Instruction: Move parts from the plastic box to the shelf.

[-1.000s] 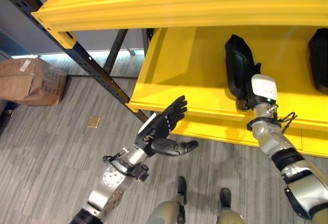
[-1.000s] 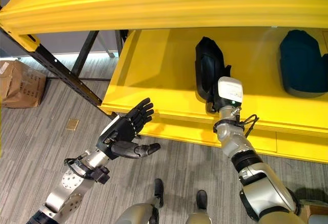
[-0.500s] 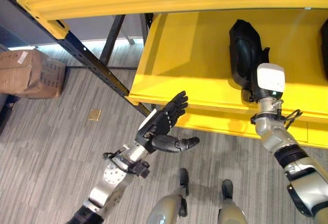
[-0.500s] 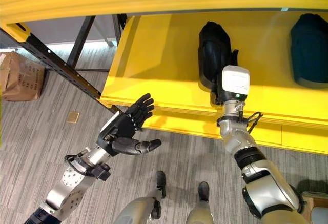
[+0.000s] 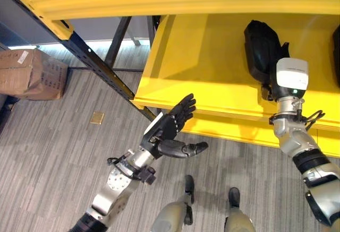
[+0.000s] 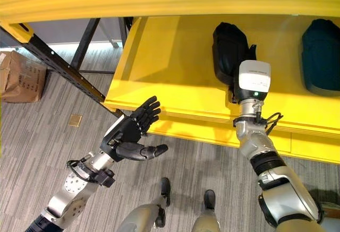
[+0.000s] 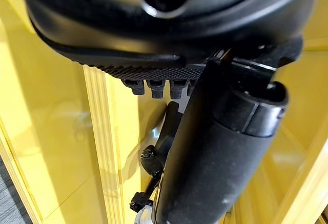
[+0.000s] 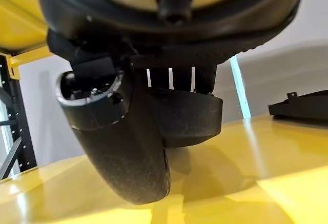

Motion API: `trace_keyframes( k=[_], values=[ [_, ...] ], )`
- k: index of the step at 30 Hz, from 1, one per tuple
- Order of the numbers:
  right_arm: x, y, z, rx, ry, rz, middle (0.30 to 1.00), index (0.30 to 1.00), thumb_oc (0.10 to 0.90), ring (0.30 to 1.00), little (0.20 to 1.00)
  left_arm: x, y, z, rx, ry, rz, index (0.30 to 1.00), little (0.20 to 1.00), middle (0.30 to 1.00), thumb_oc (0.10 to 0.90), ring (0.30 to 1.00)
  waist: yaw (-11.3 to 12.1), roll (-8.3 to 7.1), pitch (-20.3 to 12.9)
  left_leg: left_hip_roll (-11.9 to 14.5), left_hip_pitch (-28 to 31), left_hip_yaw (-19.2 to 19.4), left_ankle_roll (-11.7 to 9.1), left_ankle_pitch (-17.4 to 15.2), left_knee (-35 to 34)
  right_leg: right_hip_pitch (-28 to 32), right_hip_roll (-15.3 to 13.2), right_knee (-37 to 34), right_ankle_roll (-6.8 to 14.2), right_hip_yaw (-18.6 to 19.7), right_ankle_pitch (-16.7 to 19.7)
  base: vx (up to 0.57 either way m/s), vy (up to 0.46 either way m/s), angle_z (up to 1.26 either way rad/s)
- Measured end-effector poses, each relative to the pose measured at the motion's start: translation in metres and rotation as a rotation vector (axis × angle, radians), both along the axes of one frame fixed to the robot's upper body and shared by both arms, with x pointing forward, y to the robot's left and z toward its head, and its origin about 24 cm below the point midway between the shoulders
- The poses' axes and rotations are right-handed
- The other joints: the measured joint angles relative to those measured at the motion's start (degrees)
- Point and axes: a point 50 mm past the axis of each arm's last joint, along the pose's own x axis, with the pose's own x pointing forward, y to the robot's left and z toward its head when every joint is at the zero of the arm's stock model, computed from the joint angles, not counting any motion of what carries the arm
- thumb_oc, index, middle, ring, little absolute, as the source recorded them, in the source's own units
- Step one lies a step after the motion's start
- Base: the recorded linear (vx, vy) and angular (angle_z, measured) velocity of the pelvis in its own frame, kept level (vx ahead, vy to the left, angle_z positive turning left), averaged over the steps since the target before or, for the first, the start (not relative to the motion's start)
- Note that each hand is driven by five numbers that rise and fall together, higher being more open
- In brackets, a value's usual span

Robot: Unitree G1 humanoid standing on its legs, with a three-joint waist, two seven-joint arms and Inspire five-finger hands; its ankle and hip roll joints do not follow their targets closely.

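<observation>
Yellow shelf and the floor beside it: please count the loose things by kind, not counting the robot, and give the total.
Black parts on the yellow shelf: 2, one at the right hand, one further right.
Cardboard boxes on the floor: 1.
Small tan squares on the floor: 1.
Total: 4.

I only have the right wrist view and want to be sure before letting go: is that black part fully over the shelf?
Observer: Yes. In the head views the black part lies well inside the yellow shelf, with the right hand at its near end.
Operator: What's the dark thing at my view's edge?
Observer: A second dark part, further to the robot's right on the same shelf, apart from the first.
Operator: And the left hand?
Observer: The left hand is open and holds nothing, in front of the shelf's edge.
</observation>
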Motion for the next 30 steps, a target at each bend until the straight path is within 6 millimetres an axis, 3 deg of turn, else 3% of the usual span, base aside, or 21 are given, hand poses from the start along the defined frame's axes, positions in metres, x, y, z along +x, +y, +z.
trace_keyframes(
  k=[19,27,28,29,30],
  values=[
    [0.0009,-0.0050,-0.0021,0.013,0.062,-0.038,0.300,0.300,0.400,0.300,0.300,-0.0011,0.0002,-0.0026,-0.003,0.018,0.016,1.000,1.000,1.000,0.900,1.000,-0.9,0.24,0.0,-0.8,1.5,-0.1,0.2,-0.4,0.0,1.5,-0.9,0.0,0.3,0.0,-0.2,0.01,0.012,0.00],
    [0.0011,-0.0071,-0.0030,0.011,0.073,-0.046,0.300,0.300,0.400,0.300,0.300,-0.0011,-0.0003,-0.0025,-0.005,0.018,0.016,1.000,1.000,1.000,0.900,1.000,-1.3,1.94,0.4,-0.8,0.7,-0.1,0.3,-0.4,0.0,0.7,-0.9,0.0,0.4,-0.1,-0.2,-0.01,0.008,0.00],
    [0.0011,-0.0071,-0.0029,0.011,0.073,-0.046,0.374,0.374,0.453,0.374,0.374,-0.0010,-0.0003,-0.0024,-0.006,0.018,0.016,1.000,1.000,1.000,0.900,1.000,-1.3,1.94,0.4,-0.8,0.7,-0.1,0.3,-0.4,0.0,0.7,-0.9,0.0,0.4,-0.1,-0.3,0.00,0.000,0.00],
    [0.0010,-0.0076,-0.0024,0.009,0.072,-0.046,0.542,0.542,0.573,0.542,0.542,-0.0007,-0.0007,-0.0019,-0.006,0.016,0.015,1.000,1.000,1.000,0.900,1.000,-1.3,1.94,0.4,-0.8,0.7,-0.1,0.3,-0.4,0.0,0.7,-0.9,0.0,0.4,-0.1,-0.3,0.00,0.000,0.00],
    [0.0009,-0.0079,-0.0021,0.008,0.072,-0.046,0.649,0.649,0.649,0.649,0.649,-0.0004,-0.0008,-0.0015,-0.006,0.014,0.015,1.000,1.000,1.000,0.900,1.000,-1.3,1.94,0.4,-0.8,0.7,-0.1,0.3,-0.4,0.0,0.7,-0.9,0.0,0.4,-0.1,-0.3,0.00,0.000,0.00]
  ],
)
